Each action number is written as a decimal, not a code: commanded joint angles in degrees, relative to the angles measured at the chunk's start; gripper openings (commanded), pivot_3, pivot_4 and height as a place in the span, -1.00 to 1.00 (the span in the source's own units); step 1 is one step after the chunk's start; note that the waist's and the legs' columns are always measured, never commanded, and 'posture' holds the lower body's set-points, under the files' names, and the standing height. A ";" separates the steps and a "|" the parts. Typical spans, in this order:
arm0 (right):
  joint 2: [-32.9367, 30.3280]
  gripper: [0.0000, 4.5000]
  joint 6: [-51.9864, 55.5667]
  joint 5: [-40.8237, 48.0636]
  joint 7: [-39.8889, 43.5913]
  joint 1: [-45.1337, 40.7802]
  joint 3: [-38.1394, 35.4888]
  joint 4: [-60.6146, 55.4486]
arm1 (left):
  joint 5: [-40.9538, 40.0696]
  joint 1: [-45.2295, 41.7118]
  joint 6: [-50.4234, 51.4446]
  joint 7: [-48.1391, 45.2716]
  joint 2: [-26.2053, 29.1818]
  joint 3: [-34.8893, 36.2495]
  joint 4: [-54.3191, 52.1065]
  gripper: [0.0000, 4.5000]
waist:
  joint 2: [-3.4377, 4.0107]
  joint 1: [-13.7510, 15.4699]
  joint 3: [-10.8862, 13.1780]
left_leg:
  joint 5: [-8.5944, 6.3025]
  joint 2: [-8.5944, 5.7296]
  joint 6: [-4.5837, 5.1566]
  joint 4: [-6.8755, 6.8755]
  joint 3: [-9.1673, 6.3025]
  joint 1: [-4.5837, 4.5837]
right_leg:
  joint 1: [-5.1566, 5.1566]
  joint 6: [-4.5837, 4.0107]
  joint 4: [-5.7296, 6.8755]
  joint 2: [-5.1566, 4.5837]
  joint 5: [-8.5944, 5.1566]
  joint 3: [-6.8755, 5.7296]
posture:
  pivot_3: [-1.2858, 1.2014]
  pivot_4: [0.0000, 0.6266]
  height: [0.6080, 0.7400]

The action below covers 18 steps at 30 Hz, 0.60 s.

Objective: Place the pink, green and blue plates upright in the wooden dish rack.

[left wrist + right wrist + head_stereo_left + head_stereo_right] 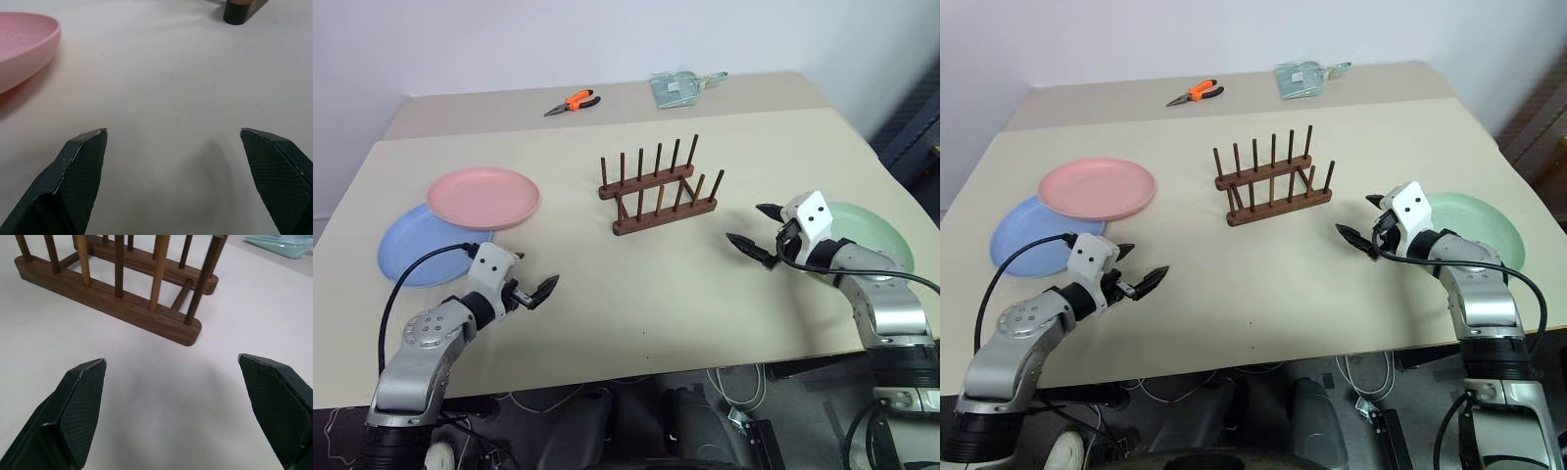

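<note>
So far nothing of the task was done: all three plates lay flat on the beige table (636, 323) and the rack stood empty.

Nearest the front edge, the left gripper (521, 277) hovered with its two black fingers spread wide and holding nothing, just in front of the plates on the left side. The right gripper (756, 231) hung nearer the right edge, equally wide and empty, aimed towards the rack.

Behind the left gripper, the light blue round matte plate (411, 253) lay close to the left edge, with the salmon pink round plate (482, 197) overlapping its far rim (so the pink one looked like the easier first pick). The pale mint green round plate (873, 233) lay by the right edge, partly hidden by the right arm.

The small dark brown wooden dish rack (658, 193) with its upright pegs stood mid-table, well apart from every plate, with bare surface all round it for approaching from either side.

Near the far edge lay orange-handled pliers (573, 102) and a pale green dustpan (678, 88), clear of the working area.
</note>
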 commanded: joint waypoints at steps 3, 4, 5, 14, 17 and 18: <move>0.96 0.96 -3.26 -1.21 -0.84 -2.91 -0.04 1.33 | 0.34 -1.49 -1.14 0.51 -0.80 -1.47 -1.40 0.98 | 0.00 0.02 0.00 | 0.00 0.00 0.00 0.00 0.00 0.00 | 0.00 0.01 0.00 0.00 0.00 0.00 | 0.03 -0.52 0.81; 1.14 0.96 -3.78 -1.58 -1.12 -3.15 0.05 1.61 | 0.24 -1.76 -0.97 0.49 -1.00 -1.73 -1.47 0.98 | 0.00 0.06 0.00 | 0.00 0.00 0.00 0.00 0.00 0.00 | 0.00 0.01 0.00 0.00 0.01 -0.01 | 0.03 -0.52 0.81; 1.36 0.96 -4.31 -2.17 -1.64 -3.15 0.19 1.59 | 0.08 -2.22 -0.85 0.05 -1.12 -2.21 -1.32 0.98 | 0.00 0.06 0.00 | 0.00 0.00 0.00 0.01 0.00 0.00 | 0.00 0.02 0.00 0.00 0.01 -0.01 | 0.03 -0.52 0.81; 3.29 0.96 1.09 -0.18 -1.40 2.63 1.62 -8.06 | 0.81 -10.35 -2.14 -5.67 -1.34 -8.70 7.10 0.98 | 0.00 0.06 0.00 | 0.00 0.00 0.00 0.01 -0.02 0.00 | 0.00 0.10 0.02 0.01 0.06 -0.02 | 0.03 -0.52 0.81; 4.72 0.96 1.41 -1.98 -5.25 4.26 1.46 -11.59 | 3.13 -19.03 -4.73 -9.21 -2.75 -13.16 17.44 0.98 | 0.01 0.30 0.00 | 0.01 -0.01 -0.01 0.04 -0.02 0.00 | 0.00 0.11 0.03 0.01 0.06 -0.02 | 0.03 -0.52 0.81; 4.89 0.96 1.72 -2.27 -5.99 4.54 1.52 -12.27 | 3.52 -20.92 -5.51 -9.99 -3.19 -13.88 19.99 0.98 | 0.00 0.33 0.00 | 0.01 -0.02 -0.01 0.08 -0.03 0.00 | 0.01 0.10 0.05 0.01 0.06 -0.04 | 0.03 -0.52 0.81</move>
